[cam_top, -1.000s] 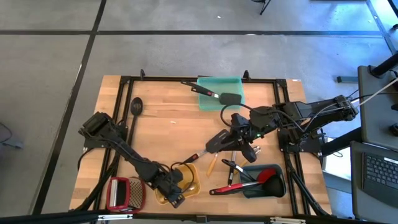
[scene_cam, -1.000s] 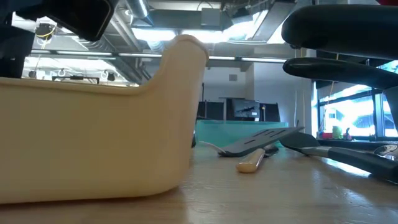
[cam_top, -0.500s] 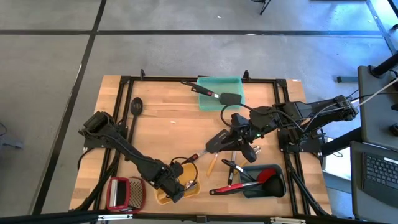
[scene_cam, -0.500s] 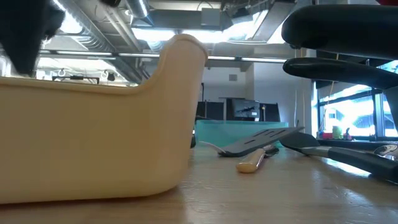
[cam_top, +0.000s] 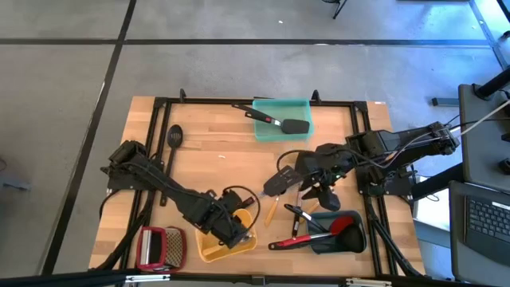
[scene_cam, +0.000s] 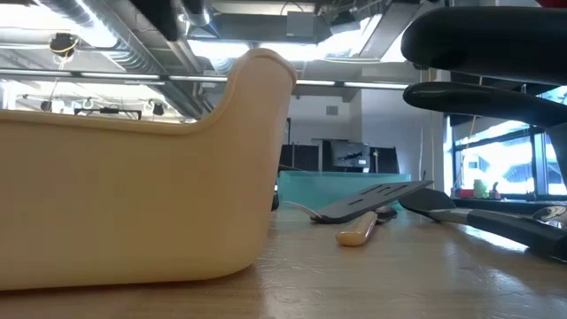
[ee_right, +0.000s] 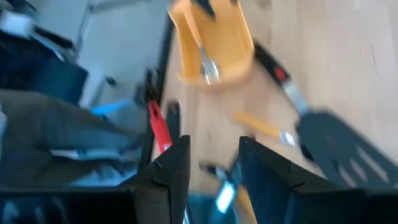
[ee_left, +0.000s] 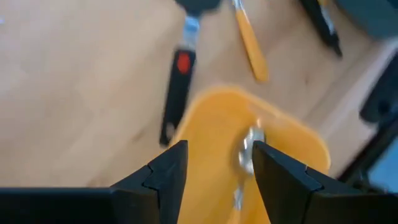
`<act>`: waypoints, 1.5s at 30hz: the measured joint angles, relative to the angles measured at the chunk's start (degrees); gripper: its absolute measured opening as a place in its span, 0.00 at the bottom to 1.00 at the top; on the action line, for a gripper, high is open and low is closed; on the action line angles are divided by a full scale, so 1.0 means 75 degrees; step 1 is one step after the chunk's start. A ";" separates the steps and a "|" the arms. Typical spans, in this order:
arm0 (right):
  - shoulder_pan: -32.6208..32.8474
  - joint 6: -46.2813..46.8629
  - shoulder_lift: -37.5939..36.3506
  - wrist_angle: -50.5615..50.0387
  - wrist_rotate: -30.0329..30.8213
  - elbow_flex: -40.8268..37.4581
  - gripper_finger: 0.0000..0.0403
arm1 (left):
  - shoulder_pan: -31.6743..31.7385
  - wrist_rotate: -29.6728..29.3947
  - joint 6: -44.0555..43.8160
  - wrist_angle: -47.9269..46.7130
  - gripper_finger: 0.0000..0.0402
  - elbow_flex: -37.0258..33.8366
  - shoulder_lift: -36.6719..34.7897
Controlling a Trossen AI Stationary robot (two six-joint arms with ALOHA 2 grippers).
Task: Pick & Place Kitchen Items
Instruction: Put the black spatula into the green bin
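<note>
Here the left gripper [ee_left: 214, 168] hangs just above the yellow tray [ee_left: 211, 124], its fingers parted and empty, a small metal spoon [ee_left: 249, 146] lying inside the tray.

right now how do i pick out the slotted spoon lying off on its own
Start at the wooden table and go to its far left corner, away from the trays. The black slotted spoon lies alone there beside the black frame rail; every other utensil sits in or near a tray.

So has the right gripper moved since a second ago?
Yes. In the high view the right gripper has shifted only a little and still hangs over the black slotted turner.
</note>
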 joint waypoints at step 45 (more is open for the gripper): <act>-0.2577 -0.0970 0.1626 -0.0141 0.0314 -0.1417 0.35 | 0.2737 0.0287 0.5037 0.2317 0.42 -0.3179 0.0000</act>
